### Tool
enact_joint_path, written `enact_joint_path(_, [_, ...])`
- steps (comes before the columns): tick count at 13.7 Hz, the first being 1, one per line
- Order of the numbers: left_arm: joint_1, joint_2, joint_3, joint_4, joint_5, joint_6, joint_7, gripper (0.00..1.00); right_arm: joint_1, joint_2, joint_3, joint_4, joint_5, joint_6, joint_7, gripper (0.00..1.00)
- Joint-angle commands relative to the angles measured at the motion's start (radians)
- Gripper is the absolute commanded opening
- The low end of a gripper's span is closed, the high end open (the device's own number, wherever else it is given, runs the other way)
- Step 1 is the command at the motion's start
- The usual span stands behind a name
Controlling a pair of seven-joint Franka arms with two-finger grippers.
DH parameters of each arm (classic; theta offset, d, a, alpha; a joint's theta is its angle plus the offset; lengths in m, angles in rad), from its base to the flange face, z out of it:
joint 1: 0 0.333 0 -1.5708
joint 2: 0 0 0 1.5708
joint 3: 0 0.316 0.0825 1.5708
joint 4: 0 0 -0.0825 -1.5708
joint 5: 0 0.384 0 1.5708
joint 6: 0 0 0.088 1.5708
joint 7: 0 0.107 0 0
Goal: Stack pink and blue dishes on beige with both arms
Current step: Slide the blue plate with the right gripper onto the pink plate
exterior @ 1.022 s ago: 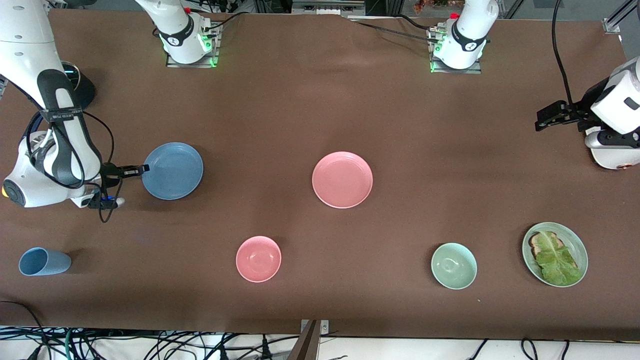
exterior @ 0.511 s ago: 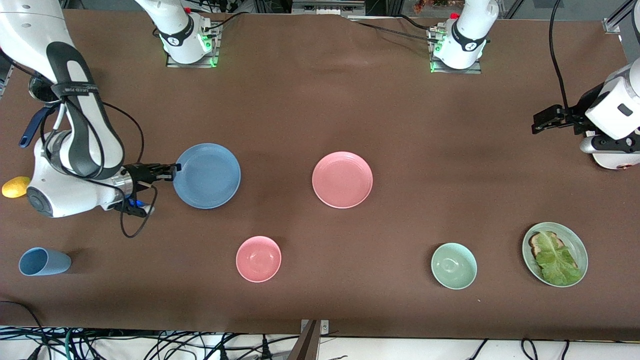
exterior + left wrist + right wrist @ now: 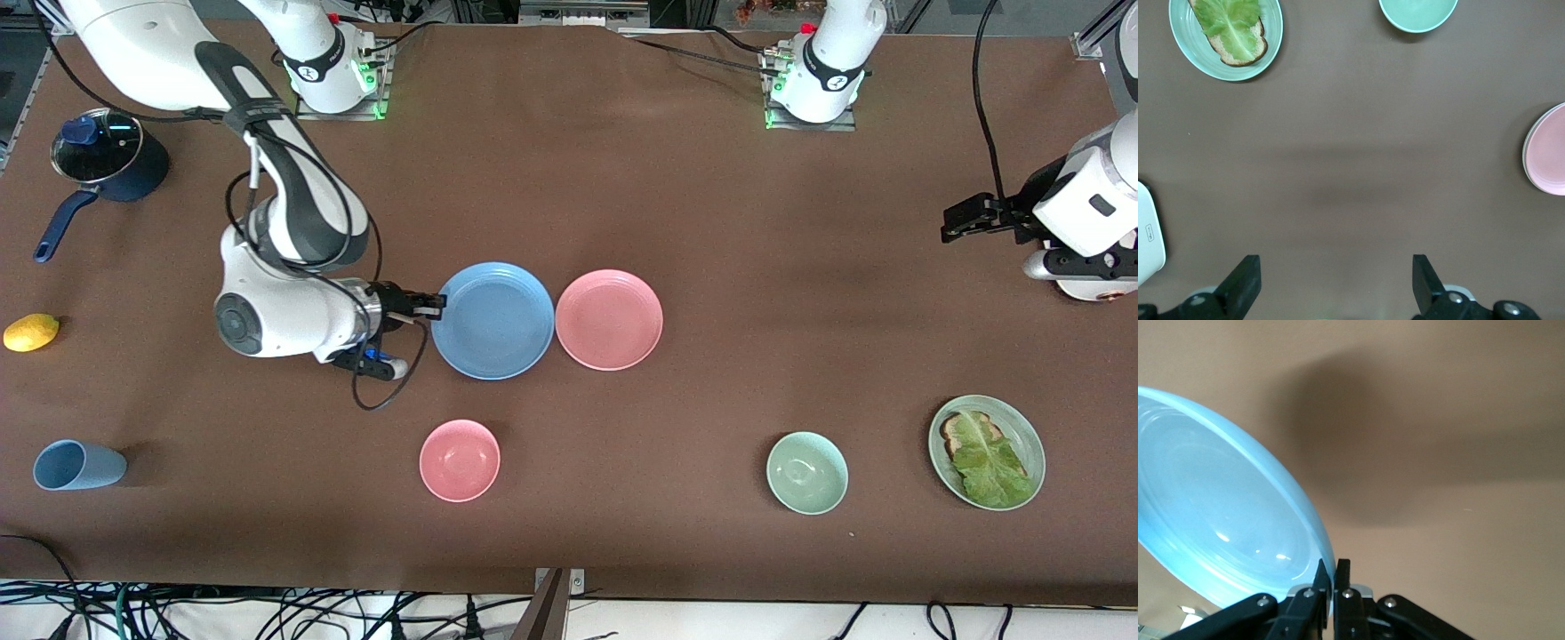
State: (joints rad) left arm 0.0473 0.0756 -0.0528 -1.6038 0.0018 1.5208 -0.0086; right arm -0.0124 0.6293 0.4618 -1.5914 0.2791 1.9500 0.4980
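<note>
My right gripper (image 3: pixel 437 307) is shut on the rim of the blue plate (image 3: pixel 493 320) and holds it off the table, roughly level. The plate hangs beside the pink plate (image 3: pixel 609 320), toward the right arm's end, and their rims almost meet in the front view. In the right wrist view the fingers (image 3: pixel 1333 577) pinch the blue plate's edge (image 3: pixel 1218 513). The pink plate lies mid-table. A thin pale edge shows under its rim (image 3: pixel 1546 150); no beige plate is otherwise seen. My left gripper (image 3: pixel 956 220) waits open (image 3: pixel 1335 263) at the left arm's end, over bare table.
Nearer the camera stand a pink bowl (image 3: pixel 460 460), a green bowl (image 3: pixel 807 473), a green plate with toast and lettuce (image 3: pixel 987 452) and a blue cup (image 3: pixel 78 465). A dark lidded pot (image 3: pixel 107 160) and a lemon (image 3: pixel 31 332) sit at the right arm's end.
My right arm has carried the blue plate from its end of the table toward the middle, up beside the pink plate. The left gripper has barely shifted.
</note>
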Motion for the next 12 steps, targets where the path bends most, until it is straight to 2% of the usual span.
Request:
enact_joint_path(1, [-0.001,-0.005,0.002,-0.005,-0.017,0.01,0.016,1.0,0.075,0.041,0.005,-0.001,0.038,0.137,0.072,0.0])
enact_joint_path(5, [-0.001,0.004,0.002,-0.005,-0.017,0.01,0.016,1.0,0.182,0.112,0.005,0.004,0.04,0.338,0.157,0.0])
enact_joint_path(10, [-0.003,0.013,0.002,0.021,-0.016,0.01,0.016,1.0,0.247,0.145,0.005,0.004,0.037,0.372,0.156,0.0])
enact_joint_path(12, [-0.004,0.015,0.002,0.022,-0.014,0.01,0.016,1.0,0.267,0.18,0.005,0.005,0.037,0.424,0.157,0.0])
